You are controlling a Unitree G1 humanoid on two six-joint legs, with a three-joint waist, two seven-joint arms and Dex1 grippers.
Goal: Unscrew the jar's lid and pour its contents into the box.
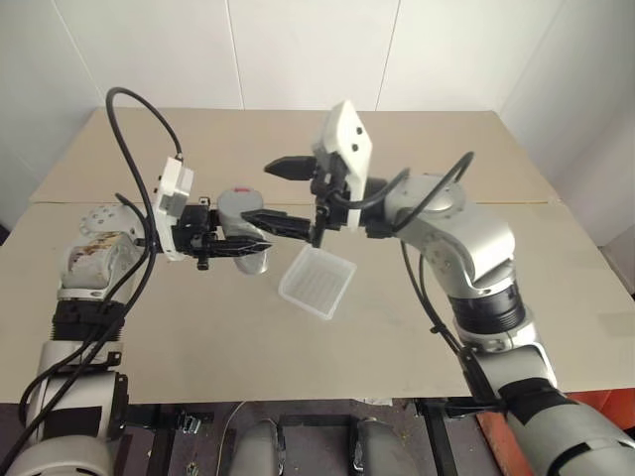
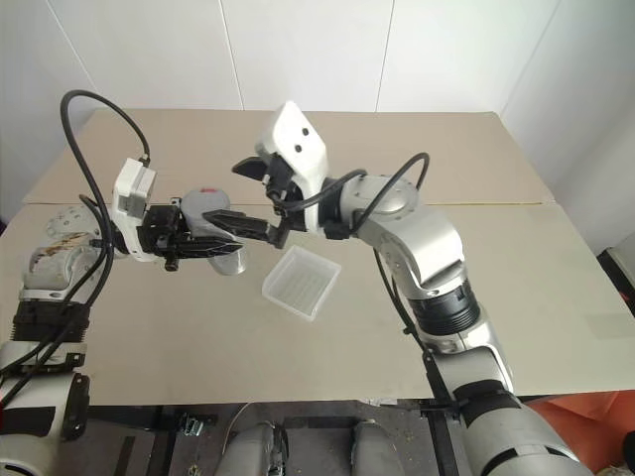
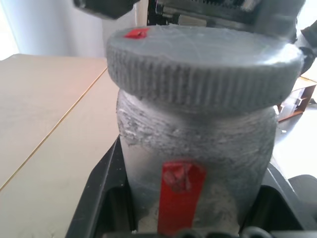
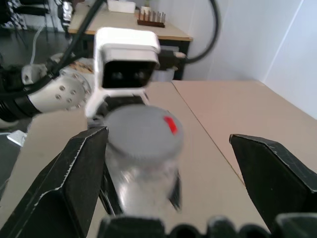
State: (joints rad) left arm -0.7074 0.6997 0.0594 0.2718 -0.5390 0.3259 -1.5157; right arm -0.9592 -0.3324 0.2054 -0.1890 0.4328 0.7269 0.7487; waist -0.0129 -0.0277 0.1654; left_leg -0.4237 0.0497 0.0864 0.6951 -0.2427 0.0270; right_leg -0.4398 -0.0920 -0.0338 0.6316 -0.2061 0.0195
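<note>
Beige table [image 1: 417, 149], one white ribbed box [image 1: 317, 282] resting near its middle

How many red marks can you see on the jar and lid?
2: one red mark on the jar's side, another on top of the lid. The far side is hidden.

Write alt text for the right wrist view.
The right gripper, jaws wide open, faces the jar, whose grey lid, marked with red, is on. The left gripper holds the jar from behind, above a tan table.
</note>
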